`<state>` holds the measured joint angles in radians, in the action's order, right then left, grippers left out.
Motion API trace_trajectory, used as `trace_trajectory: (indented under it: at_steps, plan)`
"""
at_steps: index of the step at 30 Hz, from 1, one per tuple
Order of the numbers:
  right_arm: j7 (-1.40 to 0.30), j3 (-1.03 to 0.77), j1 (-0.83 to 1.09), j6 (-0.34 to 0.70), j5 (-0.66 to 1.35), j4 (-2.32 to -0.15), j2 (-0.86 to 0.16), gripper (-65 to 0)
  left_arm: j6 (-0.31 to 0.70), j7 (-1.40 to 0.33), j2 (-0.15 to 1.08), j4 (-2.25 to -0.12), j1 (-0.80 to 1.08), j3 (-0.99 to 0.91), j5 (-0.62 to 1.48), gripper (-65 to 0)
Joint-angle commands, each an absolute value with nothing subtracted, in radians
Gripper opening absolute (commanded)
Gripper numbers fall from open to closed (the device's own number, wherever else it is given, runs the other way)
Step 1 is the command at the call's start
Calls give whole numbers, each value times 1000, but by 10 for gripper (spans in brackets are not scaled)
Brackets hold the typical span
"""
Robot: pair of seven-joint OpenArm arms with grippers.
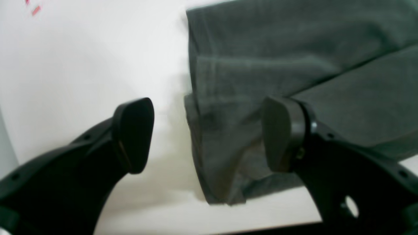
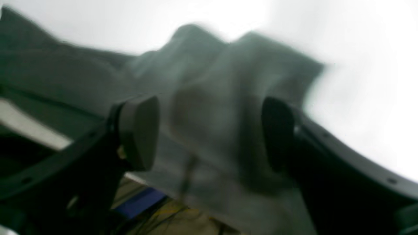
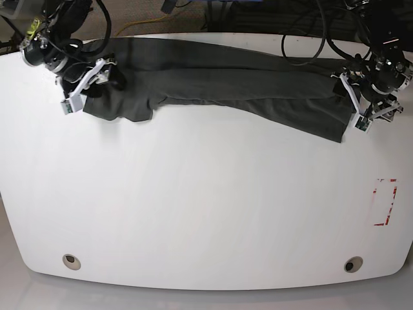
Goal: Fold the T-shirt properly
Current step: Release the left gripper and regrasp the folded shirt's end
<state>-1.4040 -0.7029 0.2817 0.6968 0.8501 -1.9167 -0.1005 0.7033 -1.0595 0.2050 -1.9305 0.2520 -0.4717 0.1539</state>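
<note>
The dark grey T-shirt [image 3: 219, 84] lies folded into a long wrinkled band across the far part of the white table [image 3: 193, 194]. My left gripper [image 3: 358, 106] hovers at the band's right end. In the left wrist view it [image 1: 209, 135] is open above the shirt's [image 1: 277, 58] end edge, one finger over bare table, the other over cloth, holding nothing. My right gripper [image 3: 90, 84] is at the band's left end. The blurred right wrist view shows it [image 2: 209, 132] open, with bunched shirt cloth [image 2: 212, 81] beyond its fingers.
A red-marked rectangle [image 3: 385, 201] sits on the table at the right. Two round holes [image 3: 71, 261] [image 3: 352, 264] lie near the front edge. Cables [image 3: 303, 39] run behind the far edge, close to both arms.
</note>
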Motion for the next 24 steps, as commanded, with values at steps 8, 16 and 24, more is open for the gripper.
trace_trajectory:
  at_steps: [8,16,24]
  plan:
    - [-1280,-624,254,698,581,-1779,-91,-319,698,-1046,199,-1847,248,-464,94,-181]
    - [-1181,-624,124,698,461,-1572,-139,-322,698,-1003,203,-1704,194,-464,93,-181]
    - [-1170,-622,22,698,460,-1501,-185,-322,698,-1007,199,-1801,147,-464,114,-181]
